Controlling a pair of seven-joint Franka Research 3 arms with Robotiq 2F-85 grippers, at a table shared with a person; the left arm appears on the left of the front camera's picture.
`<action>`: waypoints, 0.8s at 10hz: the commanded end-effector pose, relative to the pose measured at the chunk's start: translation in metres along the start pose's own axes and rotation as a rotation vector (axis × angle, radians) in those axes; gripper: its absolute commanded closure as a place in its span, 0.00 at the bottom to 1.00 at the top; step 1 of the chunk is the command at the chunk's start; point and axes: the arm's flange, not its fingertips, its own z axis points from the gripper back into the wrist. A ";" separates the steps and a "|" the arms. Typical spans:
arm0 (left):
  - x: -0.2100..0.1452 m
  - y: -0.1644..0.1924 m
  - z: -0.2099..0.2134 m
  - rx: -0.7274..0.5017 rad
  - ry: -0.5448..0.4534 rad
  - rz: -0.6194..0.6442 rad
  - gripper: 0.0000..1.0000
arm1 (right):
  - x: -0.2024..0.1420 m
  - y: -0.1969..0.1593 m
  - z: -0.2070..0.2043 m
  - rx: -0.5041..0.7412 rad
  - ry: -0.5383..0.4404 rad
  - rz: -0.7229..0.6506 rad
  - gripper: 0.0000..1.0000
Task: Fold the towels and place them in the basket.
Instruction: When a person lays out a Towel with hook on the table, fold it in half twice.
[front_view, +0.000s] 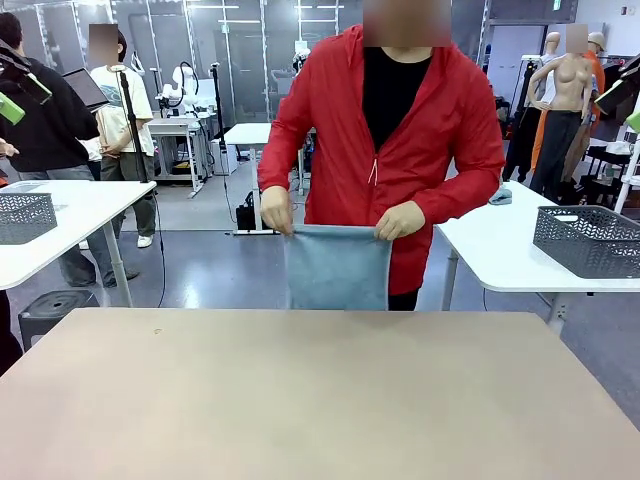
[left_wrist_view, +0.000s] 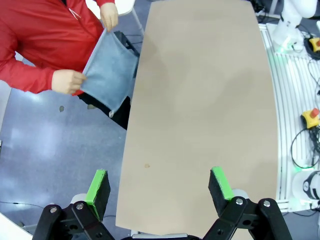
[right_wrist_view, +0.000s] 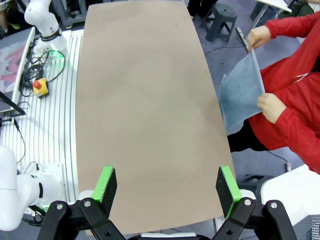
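A person in a red jacket stands at the far side of the table (front_view: 320, 400) and holds a pale grey-blue towel (front_view: 337, 267) by its two upper corners, hanging just beyond the far edge. The same towel (left_wrist_view: 107, 70) hangs off the table's edge at upper left in the left wrist view and the towel (right_wrist_view: 241, 95) at the right in the right wrist view. My left gripper (left_wrist_view: 159, 187) is open high above the bare tabletop. My right gripper (right_wrist_view: 167, 187) is open too, also well above the table. The task's basket is not on my table.
Dark mesh baskets (front_view: 588, 240) (front_view: 25, 216) rest on white side tables to the right and left of my table. Other people stand at the back left. A stool (front_view: 50, 310) sits on the floor by the left table. The tan tabletop (left_wrist_view: 200, 100) is bare.
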 end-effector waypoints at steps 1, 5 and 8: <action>0.001 0.006 0.001 -0.012 -0.031 0.027 0.00 | 0.000 0.000 0.000 0.001 -0.005 -0.001 0.00; 0.003 0.018 0.003 -0.047 -0.032 -0.002 0.00 | 0.000 0.000 0.000 0.001 -0.005 -0.001 0.00; 0.005 0.020 0.003 -0.074 -0.026 -0.004 0.00 | 0.000 0.000 0.000 0.001 -0.005 -0.001 0.00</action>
